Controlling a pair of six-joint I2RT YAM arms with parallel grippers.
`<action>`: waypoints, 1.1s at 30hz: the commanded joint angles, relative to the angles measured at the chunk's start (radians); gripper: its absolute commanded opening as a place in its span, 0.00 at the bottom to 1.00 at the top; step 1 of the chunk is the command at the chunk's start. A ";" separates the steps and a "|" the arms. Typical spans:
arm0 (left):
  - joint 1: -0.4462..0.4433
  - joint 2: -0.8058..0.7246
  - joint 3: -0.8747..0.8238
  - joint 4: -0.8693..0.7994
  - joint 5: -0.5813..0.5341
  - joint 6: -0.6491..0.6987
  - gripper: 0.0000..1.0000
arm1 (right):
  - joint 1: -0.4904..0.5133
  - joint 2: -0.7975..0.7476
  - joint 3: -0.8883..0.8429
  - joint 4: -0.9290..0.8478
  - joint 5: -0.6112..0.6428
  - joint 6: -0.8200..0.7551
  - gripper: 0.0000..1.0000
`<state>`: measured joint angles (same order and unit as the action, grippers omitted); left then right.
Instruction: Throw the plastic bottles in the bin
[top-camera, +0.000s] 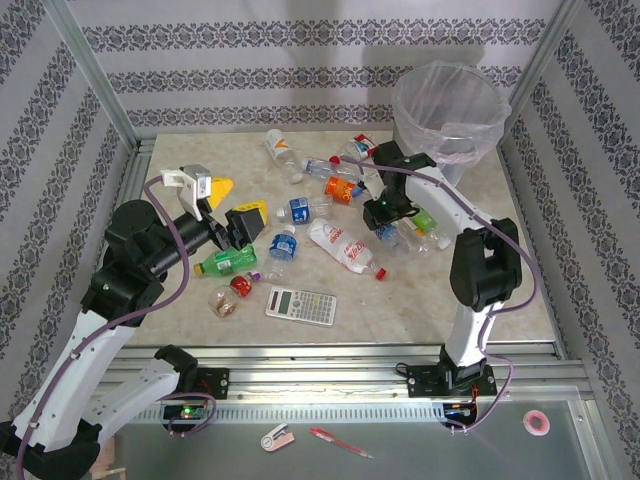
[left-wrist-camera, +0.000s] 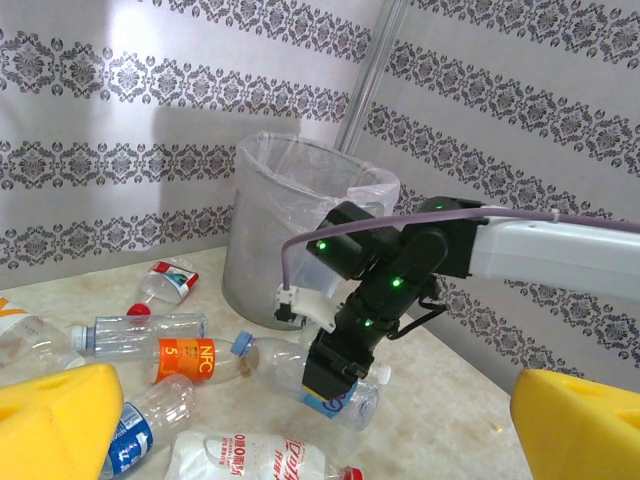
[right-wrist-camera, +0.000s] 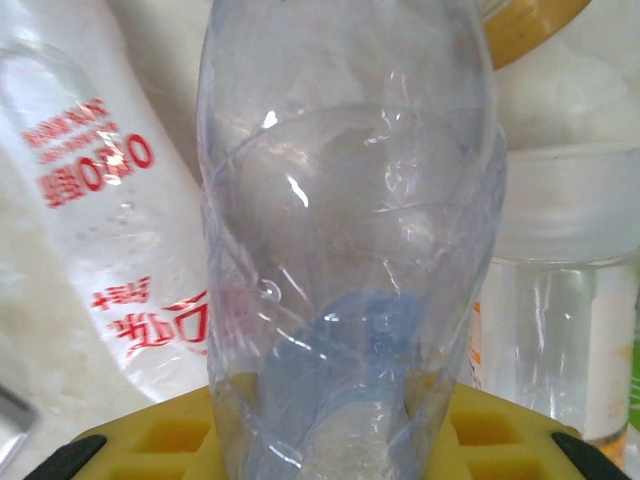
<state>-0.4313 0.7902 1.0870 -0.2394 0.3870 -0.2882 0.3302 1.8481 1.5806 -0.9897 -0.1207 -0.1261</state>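
So, the clear bottle (right-wrist-camera: 350, 200) I'm after sits right between the yellow jaws of my right pincer (right-wrist-camera: 340, 435). From my wrist its long axis runs straight out ahead of me, away from the jaws, not across them. The jaws are drawn in narrow on its near end, so I'd call that a grip on the bottle, though I can't say how firm it is. From the other wrist's view it looks to be lifted a little off the worktop (top-camera: 500, 270).

Crowded spot, tbh. A red-lettered bottle (right-wrist-camera: 110, 230) lies just beside it on one side and a white-capped bottle (right-wrist-camera: 560, 300) on the other. Both are near enough that I reckon a straight-up lift is the safe way out, not a drag.

The bit that matters: the bin (top-camera: 412, 120) stands near, further out from my base and a little to the right, with its rim well above the bottle. So my guess is up first, then over the rim.

My left pincer (top-camera: 233, 203) hangs wide open and empty on the left side of the pile, well apart from the bin. Right arm's clearly the nearer one for this.
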 joint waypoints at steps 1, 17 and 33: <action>-0.014 -0.006 0.008 0.007 -0.004 0.023 1.00 | 0.008 -0.068 0.039 -0.014 -0.059 0.031 0.33; -0.014 0.011 0.002 0.035 -0.013 0.027 1.00 | 0.026 -0.337 0.082 0.239 -0.209 0.111 0.29; -0.014 0.010 -0.002 0.060 -0.008 0.005 1.00 | -0.111 -0.572 0.084 0.725 -0.219 0.232 0.24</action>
<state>-0.4313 0.8040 1.0870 -0.2348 0.3832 -0.2779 0.2344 1.3052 1.6413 -0.4007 -0.3309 0.0814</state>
